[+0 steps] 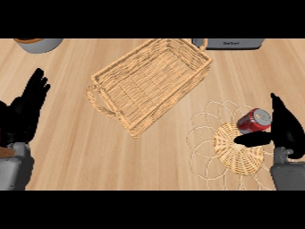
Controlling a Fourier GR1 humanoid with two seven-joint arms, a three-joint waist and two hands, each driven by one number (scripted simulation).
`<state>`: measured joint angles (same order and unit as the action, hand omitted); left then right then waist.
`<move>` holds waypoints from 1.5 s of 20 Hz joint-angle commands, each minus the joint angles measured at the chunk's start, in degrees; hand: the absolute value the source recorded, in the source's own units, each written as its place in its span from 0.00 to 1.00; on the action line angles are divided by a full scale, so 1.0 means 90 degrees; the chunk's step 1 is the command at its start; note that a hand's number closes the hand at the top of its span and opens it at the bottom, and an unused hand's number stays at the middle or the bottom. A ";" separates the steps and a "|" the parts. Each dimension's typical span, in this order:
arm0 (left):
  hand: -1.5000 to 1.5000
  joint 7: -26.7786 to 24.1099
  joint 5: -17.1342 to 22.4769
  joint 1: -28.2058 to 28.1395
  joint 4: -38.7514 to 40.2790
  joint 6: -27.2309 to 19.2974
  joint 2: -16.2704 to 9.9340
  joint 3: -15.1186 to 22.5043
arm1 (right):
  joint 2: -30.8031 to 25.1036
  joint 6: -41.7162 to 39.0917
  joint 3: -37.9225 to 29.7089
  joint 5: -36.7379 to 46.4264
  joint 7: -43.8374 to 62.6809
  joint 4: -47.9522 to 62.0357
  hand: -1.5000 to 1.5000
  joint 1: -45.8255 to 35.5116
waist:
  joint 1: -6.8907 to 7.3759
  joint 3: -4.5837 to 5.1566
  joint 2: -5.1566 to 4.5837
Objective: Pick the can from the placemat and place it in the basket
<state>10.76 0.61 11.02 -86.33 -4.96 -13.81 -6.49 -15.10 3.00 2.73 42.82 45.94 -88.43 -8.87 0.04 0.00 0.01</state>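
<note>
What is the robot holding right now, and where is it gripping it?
The right hand is closing on the red can on the placemat, thumb against its lower side; not lifted yet. The left hand holds nothing.

Lettering: one item only. Grey appliance (pixel 234 43), at the 1 o'clock edge of the table (pixel 62 152), bears a short dark word on its front face; the characters are too small to make out. Red can (pixel 254 120), at 4 o'clock, shows red and white patterning on its side, but no word or number can be read there. No other label, brand, numeral or sign is legible on anything in view.
</note>
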 commanded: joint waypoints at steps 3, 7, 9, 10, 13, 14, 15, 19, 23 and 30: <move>0.50 -0.0818 -0.0219 0.0074 0.0802 0.0017 0.0220 -0.0064 | 0.0123 -0.0179 -0.0196 0.0107 -0.0094 0.0353 0.00 -0.0355 | -0.0012 0.0002 -0.0005; 0.50 -0.0350 -0.0196 -0.0192 0.0118 -0.0006 0.0326 0.0003 | 0.0302 -0.0042 -0.0084 0.0331 -0.0286 0.0192 0.00 0.0139 | -0.0005 0.0001 0.0004; 0.50 0.0291 -0.0238 0.0199 -0.0104 -0.0033 0.0255 0.0083 | 0.0233 0.0121 -0.0424 0.0157 -0.0793 0.1260 0.00 -0.0345 | 0.0010 -0.0002 -0.0002; 0.50 -0.0024 -0.0065 0.0263 0.0243 0.0240 0.0046 -0.0197 | 0.0085 -0.0432 -0.0556 0.0020 -0.0380 0.0894 0.00 -0.0572 | 0.0000 0.0001 -0.0001; 0.50 -0.0273 -0.0188 0.0136 0.0412 0.0104 0.0210 -0.0192 | 0.0403 0.0109 -0.0421 0.0275 -0.0797 0.1444 0.00 -0.0488 | 0.0006 0.0000 -0.0003; 0.50 -0.0346 -0.0371 0.0130 0.0414 -0.0036 0.0330 -0.0027 | 0.0233 -0.0119 -0.0545 -0.0040 -0.1122 0.1409 0.00 -0.0236 | -0.0003 0.0000 -0.0003; 0.50 0.0076 -0.0149 0.0007 -0.0218 0.0175 0.0129 -0.0112 | 0.0151 -0.0308 -0.0573 -0.0085 -0.1172 0.1809 0.00 -0.0590 | 0.0033 -0.0002 -0.0001; 0.50 -0.0232 -0.0209 0.0288 0.0502 0.0118 0.0188 -0.0186 | 0.0133 -0.1157 0.0043 0.0023 -0.0934 0.1121 1.00 -0.0185 | -0.0031 0.0004 0.0001; 0.50 -0.0250 -0.0141 0.0331 0.0563 0.0254 0.0060 -0.0374 | 0.0270 -0.0799 -0.0419 -0.0247 -0.1428 0.1391 1.00 -0.0383 | -0.0007 0.0000 -0.0003; 0.50 -0.0072 -0.0213 0.0413 0.0173 0.0368 0.0279 0.0054 | 0.1625 0.0477 0.1394 0.0404 -0.0657 0.1681 1.00 -0.0847 | 0.0591 -0.0026 -0.0120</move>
<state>9.51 -0.82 12.59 -84.52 -2.07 -12.52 -8.27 -8.62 2.32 5.70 46.15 36.02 -76.42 -11.48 0.96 1.04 0.28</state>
